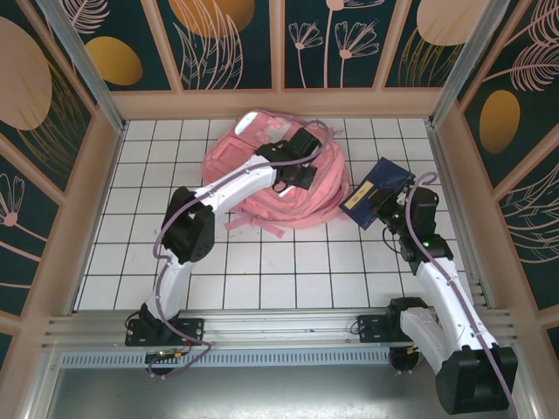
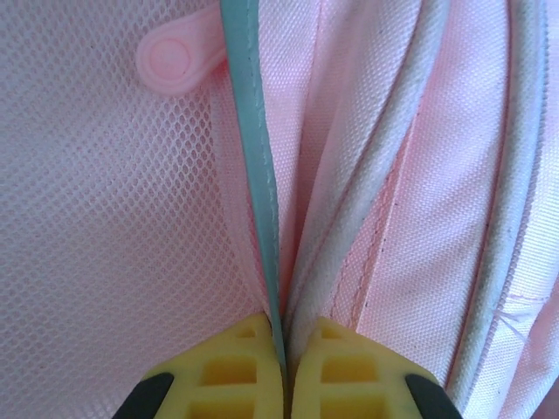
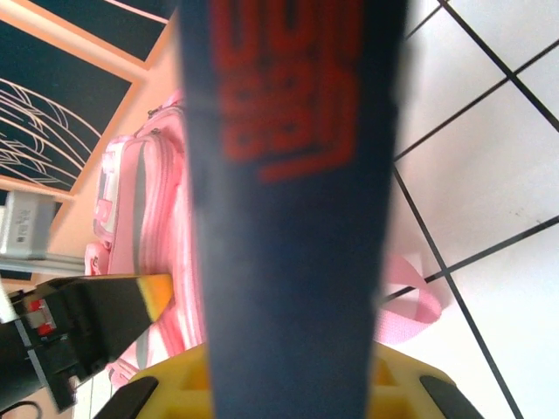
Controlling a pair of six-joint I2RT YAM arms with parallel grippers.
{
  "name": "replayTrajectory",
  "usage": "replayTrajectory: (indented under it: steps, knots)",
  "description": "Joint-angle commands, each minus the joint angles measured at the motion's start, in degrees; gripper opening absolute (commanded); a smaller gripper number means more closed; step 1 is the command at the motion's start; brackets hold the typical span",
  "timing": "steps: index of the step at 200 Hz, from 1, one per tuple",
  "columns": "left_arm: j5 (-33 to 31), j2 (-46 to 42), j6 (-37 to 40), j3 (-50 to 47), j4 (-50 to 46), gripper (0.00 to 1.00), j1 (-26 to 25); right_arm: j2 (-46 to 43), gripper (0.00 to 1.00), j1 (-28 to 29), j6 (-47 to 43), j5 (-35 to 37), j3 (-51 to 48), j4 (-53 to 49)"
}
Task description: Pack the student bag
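Observation:
The pink student bag (image 1: 229, 157) lies on the tiled table at the back centre, its straps (image 1: 262, 223) trailing toward me. My left gripper (image 1: 301, 177) rests on top of the bag. In the left wrist view, the left gripper (image 2: 286, 327) is shut on the bag's teal-trimmed fabric edge (image 2: 253, 157), with pink mesh to its left and a round zipper pull (image 2: 175, 59) above. To the right of the bag, my right gripper (image 1: 384, 209) is shut on a dark blue book (image 1: 374, 188) with red lettering (image 3: 288, 96), held above the table.
Wooden walls with dark leaf panels (image 1: 231, 44) enclose the white tiled table (image 1: 288, 271). A pink strap loop (image 3: 410, 305) lies on the tiles beside the book. The left arm's black and yellow finger (image 3: 105, 305) appears against the bag (image 3: 166, 209) in the right wrist view.

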Motion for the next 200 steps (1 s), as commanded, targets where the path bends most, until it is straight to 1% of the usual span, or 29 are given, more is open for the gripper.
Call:
replayTrajectory:
  steps: [1,15,25,44,61,80,86,100,112,129,141,165,200]
  knots:
    - [4.59,-8.45,2.04,-0.78,3.4,0.0,2.85,-1.65,0.0,0.54,0.3,1.43,4.08,0.9]
    - [5.79,-13.62,3.17,-4.22,6.11,0.0,4.12,-1.38,0.0,0.51,0.78,-0.29,4.67,1.99]
    - [6.83,-17.05,2.37,-6.62,8.05,0.0,5.88,-1.19,0.0,0.55,1.31,-1.24,4.78,2.79]
    - [15.32,-21.53,-0.82,-9.5,10.94,0.0,10.5,-0.74,0.0,0.51,2.44,-4.26,3.57,6.23]
    - [21.35,-24.62,-2.85,-11.84,13.46,0.0,14.1,1.34,0.0,0.58,4.1,-11.44,1.52,13.36]
    - [25.79,-26.08,-4.19,-13.25,14.9,0.0,17.37,5.53,0.0,1.16,6.98,-18.4,0.67,20.06]
    - [27.46,-28.08,-4.62,-13.61,15.41,0.0,18.4,7.02,0.0,1.61,7.7,-20.54,0.56,22.52]
    - [30.86,-28.9,-6.03,-14.69,16.89,0.0,20.38,10.63,0.0,3.29,9.45,-23.65,1.2,26.2]
    - [33.81,-28.96,-6.93,-14.93,17.78,0.0,21.46,13.72,0.0,6.04,9.93,-25.76,2.46,29.49]
    - [36.09,-28.64,-7.95,-14.55,18.44,0.0,22.26,20.25,0.0,9.95,8.37,-29.77,7.36,30.17]
    - [37.59,-28.44,-8.79,-14.33,19.11,0.0,22.61,25.18,0.0,11.57,8.31,-31.05,10.6,29.14]
    - [39.69,-28.03,-9.2,-13.22,18.65,0.0,22.85,33.53,0.0,12.66,13.27,-35.64,12.95,38.57]
    - [40.11,-28.36,-9.13,-13.25,18.08,0.0,23.07,44.16,0.0,15.41,12.59,-35.61,22.56,38.34]
